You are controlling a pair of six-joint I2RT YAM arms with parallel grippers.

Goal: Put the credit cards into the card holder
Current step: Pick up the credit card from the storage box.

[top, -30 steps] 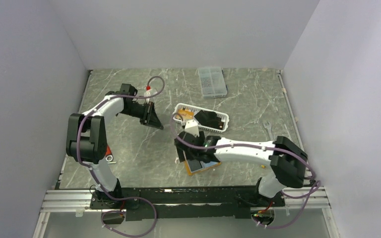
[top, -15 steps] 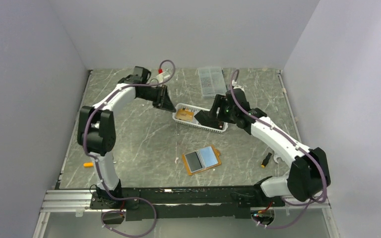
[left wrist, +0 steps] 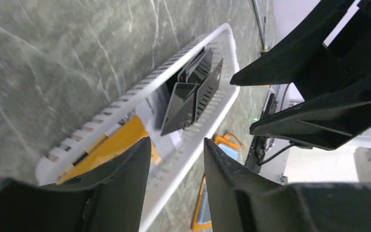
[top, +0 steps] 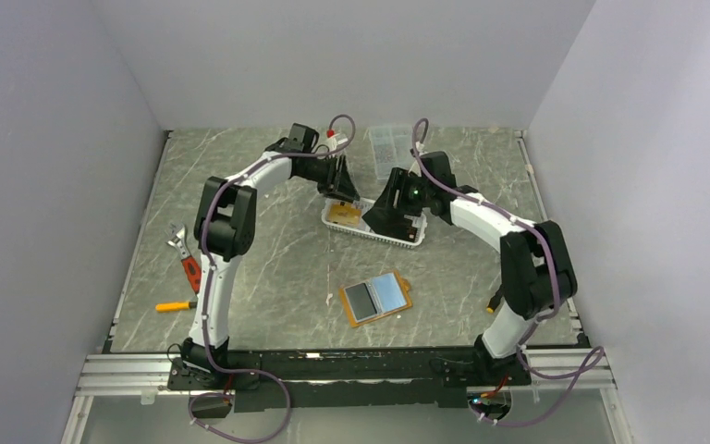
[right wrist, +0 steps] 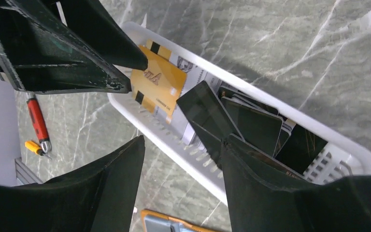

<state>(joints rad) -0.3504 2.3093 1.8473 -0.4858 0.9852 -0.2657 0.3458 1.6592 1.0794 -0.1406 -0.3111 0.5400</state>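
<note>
The card holder (top: 376, 297) lies open on the table, orange outside, light blue inside, with a dark card in its left pocket. The other credit cards sit in a white slotted basket (top: 362, 232): an orange-gold card (right wrist: 157, 87) at its left end and several black cards (right wrist: 232, 121) leaning at its right. My left gripper (left wrist: 177, 141) hovers open over the basket's left end with nothing between its fingers. My right gripper (right wrist: 182, 141) hangs open over the basket's far rim by the black cards, also empty. Both grippers face each other across the basket.
A clear compartment box (top: 390, 143) stands behind the basket, partly hidden by the arms. A red-handled wrench (top: 185, 264) and a small orange screwdriver (top: 174, 305) lie at the left. A small orange and black tool (top: 496, 298) lies at the right, near the right arm.
Both arms have swung to the basket: the left from the left, the right from above the card holder. The left jaws have widened; the right jaws have narrowed a little.
</note>
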